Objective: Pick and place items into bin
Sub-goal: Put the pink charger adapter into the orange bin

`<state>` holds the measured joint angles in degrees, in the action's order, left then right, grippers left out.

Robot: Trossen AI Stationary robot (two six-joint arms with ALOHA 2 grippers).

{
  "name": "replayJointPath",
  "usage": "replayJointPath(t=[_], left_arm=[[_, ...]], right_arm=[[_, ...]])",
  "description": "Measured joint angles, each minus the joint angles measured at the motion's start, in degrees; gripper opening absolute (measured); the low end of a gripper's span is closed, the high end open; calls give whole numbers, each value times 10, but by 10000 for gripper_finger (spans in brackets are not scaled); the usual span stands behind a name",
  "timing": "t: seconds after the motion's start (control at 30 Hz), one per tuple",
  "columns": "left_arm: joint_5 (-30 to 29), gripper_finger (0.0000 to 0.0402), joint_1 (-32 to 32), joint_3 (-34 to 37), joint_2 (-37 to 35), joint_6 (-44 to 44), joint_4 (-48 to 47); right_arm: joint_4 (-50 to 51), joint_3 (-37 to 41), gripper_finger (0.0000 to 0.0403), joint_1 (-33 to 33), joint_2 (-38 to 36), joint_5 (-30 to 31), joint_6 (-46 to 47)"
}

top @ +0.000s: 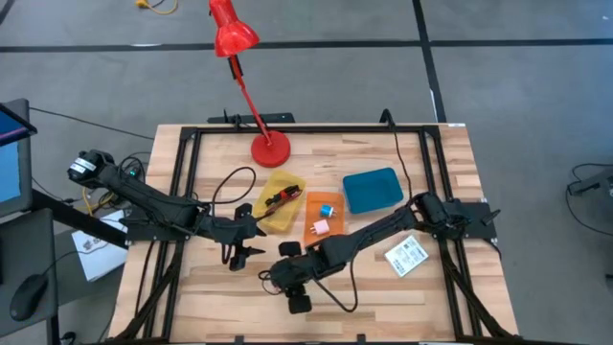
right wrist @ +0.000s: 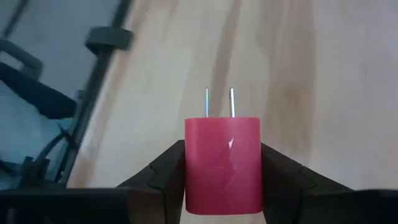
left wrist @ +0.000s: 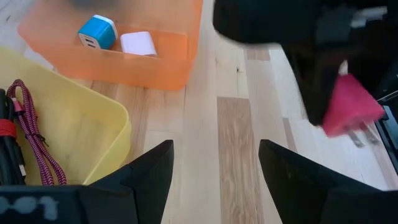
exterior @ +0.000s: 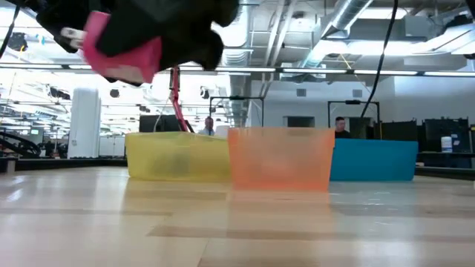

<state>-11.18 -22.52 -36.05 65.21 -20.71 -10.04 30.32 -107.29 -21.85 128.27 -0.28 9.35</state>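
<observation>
High view: wooden slatted worktop (top: 316, 316) framed by black rails, red desk lamp (top: 269, 149) standing at the far edge. Three shallow plastic bins in a row: yellow bin (top: 287, 182) holding a black-and-red cable bundle (top: 280, 198), orange bin (top: 317, 203) holding a small blue cube charger (top: 328, 209) and a pale pink cube charger (top: 320, 227), blue bin (top: 373, 189) beside them. Flat white printed packet (top: 406, 255) lying on the worktop under the right arm's base. Left gripper (top: 251, 240) near the yellow bin's near side. Right gripper (top: 285, 276) reaching across to the near middle of the worktop, well apart from the bins.

Low view: hot pink cube wall plug (exterior: 122, 52) lifted clear of the worktop, clamped in dark fingers at upper left; yellow, orange and blue bins lined up behind. People visible far back in the room.

Left wrist view: left gripper (left wrist: 214, 171) spread wide with nothing between its fingers, hovering over bare wood beside the yellow and orange bins; maroon braided cord (left wrist: 34, 134) lying in the yellow bin; hot pink plug held off to the side by the other arm.

Right wrist view: right gripper (right wrist: 224, 171) pinching the hot pink plug by two opposite sides, two metal prongs pointing away, worktop below.
</observation>
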Motion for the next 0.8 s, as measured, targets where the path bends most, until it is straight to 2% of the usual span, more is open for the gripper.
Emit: replayJointPath(t=[0.2,0.33,0.5,0.63,0.8], left_arm=[[0,226,0,0,0,0,2],[0,226,0,0,0,0,2],[0,226,0,0,0,0,2],[0,226,0,0,0,0,1],[0,226,0,0,0,0,1]], right_arm=[[214,-75,164,14,0,89,58],[378,-109,146,18,0,164,73],[559,-121,144,29,0,225,153],[587,-105,155,44,-2,251,172],[576,-77,162,65,-1,242,172]])
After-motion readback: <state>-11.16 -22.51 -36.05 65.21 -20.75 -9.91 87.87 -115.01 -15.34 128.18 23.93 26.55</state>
